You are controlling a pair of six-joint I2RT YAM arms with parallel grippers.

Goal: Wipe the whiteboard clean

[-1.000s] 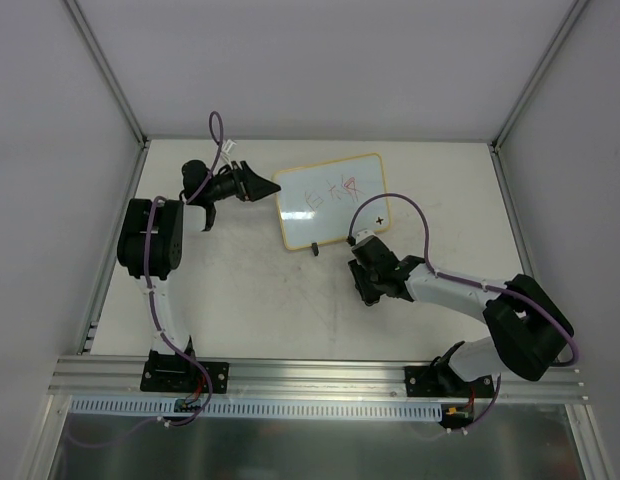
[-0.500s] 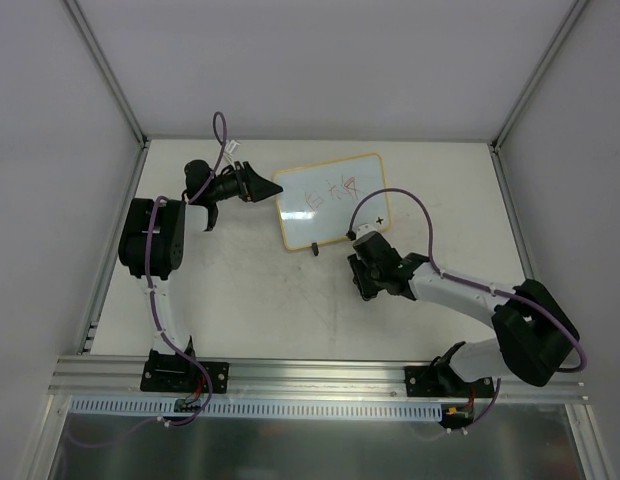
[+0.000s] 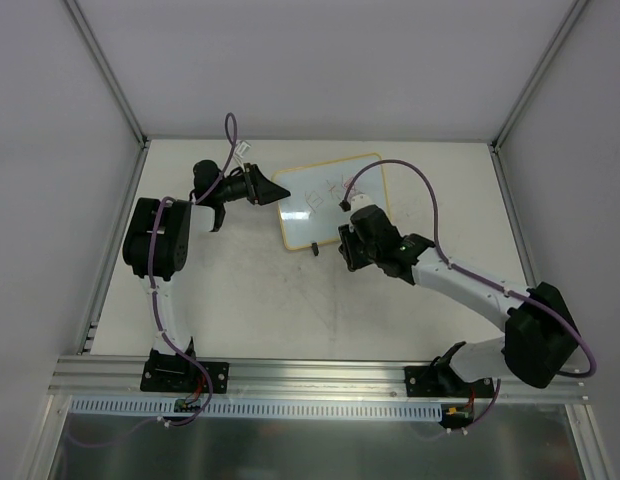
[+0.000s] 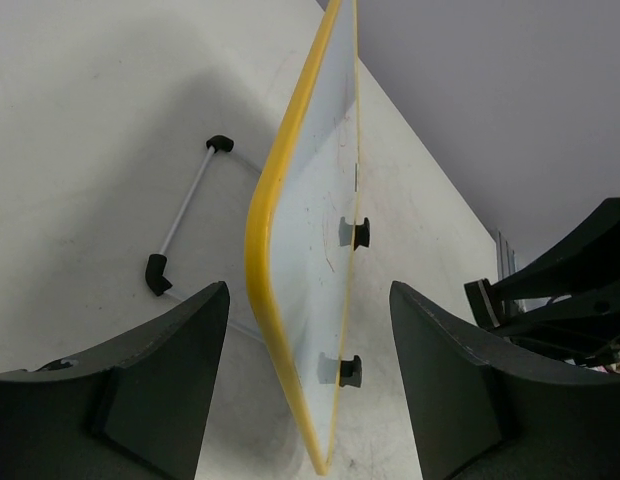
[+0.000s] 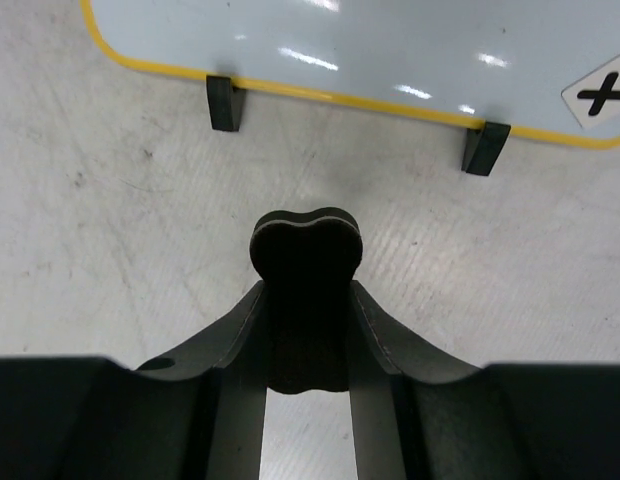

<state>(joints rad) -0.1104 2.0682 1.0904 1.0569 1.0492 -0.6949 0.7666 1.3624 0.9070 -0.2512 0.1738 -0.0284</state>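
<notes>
Top external — right pincer (image 3: 348,243), gripping eraser (image 5: 305,255), nearer whiteboard (image 3: 325,203).

Table (image 3: 250,290) is an off-white top, pretty scuffed and smudgy through the middle. The whiteboard (image 3: 305,215) sits on it upper centre, tilted up on two black clip feet (image 5: 225,103) — and a thin white rod (image 4: 185,215) stand with black corners props it from behind.

This is a robotics lab test cell. A plain white bench (image 3: 240,290) is boxed in by blank grey panels (image 3: 320,60) on aluminium frame posts (image 3: 105,70). 2 white-and-black arms, left (image 3: 150,240) and right (image 3: 470,287), are bolted to an aluminium extrusion rail (image 3: 320,375) at the near edge. Purple cables (image 3: 231,130) run along them, above a slotted cable duct (image 3: 290,408).
</notes>
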